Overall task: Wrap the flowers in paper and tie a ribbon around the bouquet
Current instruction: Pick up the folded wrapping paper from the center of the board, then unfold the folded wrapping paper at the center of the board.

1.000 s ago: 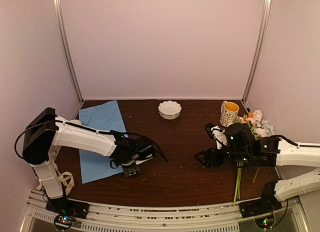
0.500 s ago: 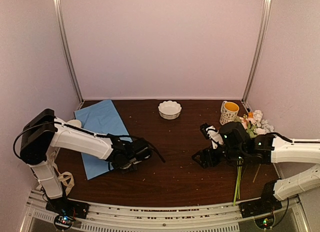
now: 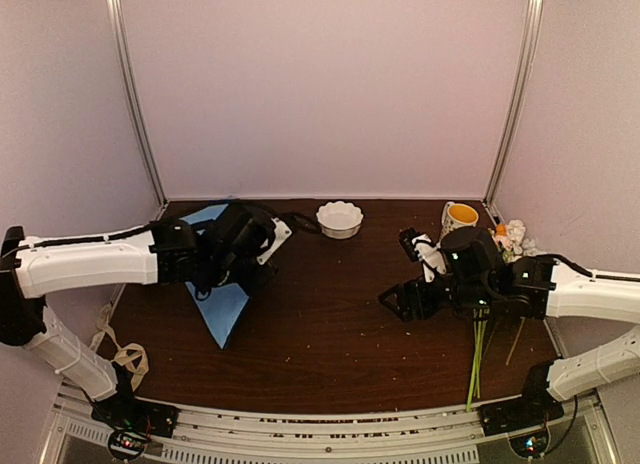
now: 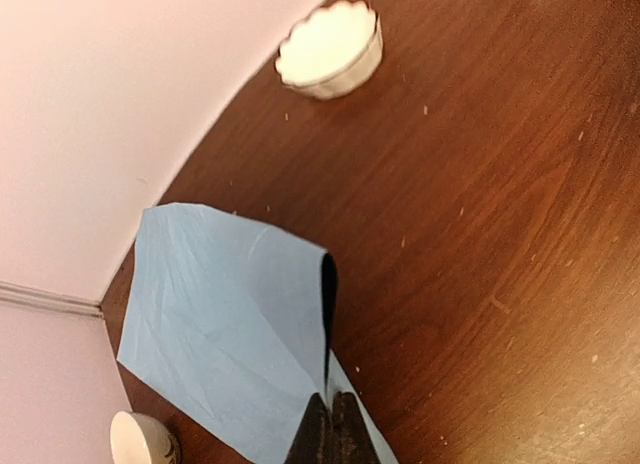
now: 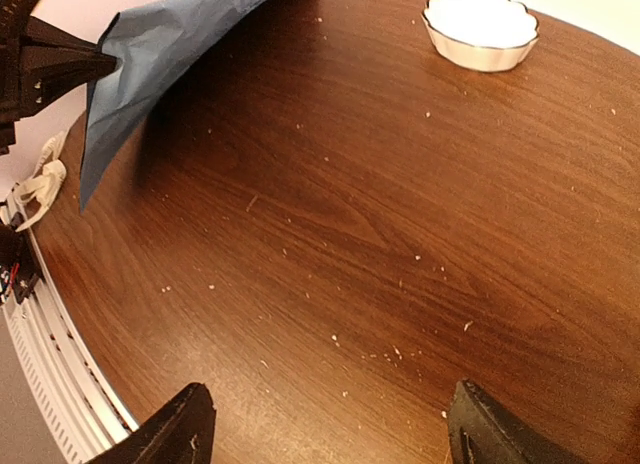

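The right arm (image 3: 590, 289) hides the flowers (image 3: 514, 237) mid-stem (blooms, stem ends show); the left arm (image 3: 90, 262) overlaps the paper (image 3: 224, 309).

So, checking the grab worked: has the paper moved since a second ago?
Yes. Pinched by the left gripper, the paper has lifted and shifted right, toward the white bowl.

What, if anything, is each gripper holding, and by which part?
Left gripper: the light-blue paper, pinched at one edge. Right gripper: nothing; it is open.

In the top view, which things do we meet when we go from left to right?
ribbon → paper → bowl → mug → flowers
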Controlling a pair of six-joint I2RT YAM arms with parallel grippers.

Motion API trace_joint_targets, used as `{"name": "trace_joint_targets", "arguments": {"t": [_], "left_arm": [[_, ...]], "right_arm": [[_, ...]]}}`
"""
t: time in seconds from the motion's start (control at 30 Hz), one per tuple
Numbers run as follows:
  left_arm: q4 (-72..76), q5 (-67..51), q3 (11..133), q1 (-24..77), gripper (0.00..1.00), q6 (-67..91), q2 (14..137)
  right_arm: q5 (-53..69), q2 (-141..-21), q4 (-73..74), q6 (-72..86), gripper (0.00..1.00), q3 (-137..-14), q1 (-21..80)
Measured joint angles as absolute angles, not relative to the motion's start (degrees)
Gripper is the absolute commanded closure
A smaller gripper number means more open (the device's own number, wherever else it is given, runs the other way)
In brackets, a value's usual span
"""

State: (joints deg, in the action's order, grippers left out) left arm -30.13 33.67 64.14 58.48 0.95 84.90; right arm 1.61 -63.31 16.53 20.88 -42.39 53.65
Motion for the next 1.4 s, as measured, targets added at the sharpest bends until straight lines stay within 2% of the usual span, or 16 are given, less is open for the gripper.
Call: {"name": "trace_joint_targets", "arguments": {"t": [0.27, 0.6, 0.87, 1.23, 1.4], "left_arm": [[-26.50, 24.21, 69.28, 58.59, 1.00, 3.31, 74.65], [-18.90, 20.08, 71.48, 59.75, 1.00, 6.55, 71.61], [-15.44, 20.05, 71.92, 59.86, 1.00, 7.92, 69.63], [-13.41, 19.40, 72.79, 60.12, 1.00, 8.12, 70.19], [-13.32, 19.27, 72.88, 60.12, 1.00, 8.08, 70.32]], "right_arm": [[2.85, -63.59, 14.70, 19.75, 0.20, -50.74, 55.55], [1.76, -73.91, 9.15, 16.97, 0.19, -61.91, 67.20], [-0.21, -80.18, 9.61, 13.65, 0.27, -62.35, 72.23], [-4.91, -83.64, 4.19, 11.14, 0.30, -61.73, 72.27], [-9.26, -83.96, 3.14, 10.22, 0.41, -60.69, 72.75]]}}
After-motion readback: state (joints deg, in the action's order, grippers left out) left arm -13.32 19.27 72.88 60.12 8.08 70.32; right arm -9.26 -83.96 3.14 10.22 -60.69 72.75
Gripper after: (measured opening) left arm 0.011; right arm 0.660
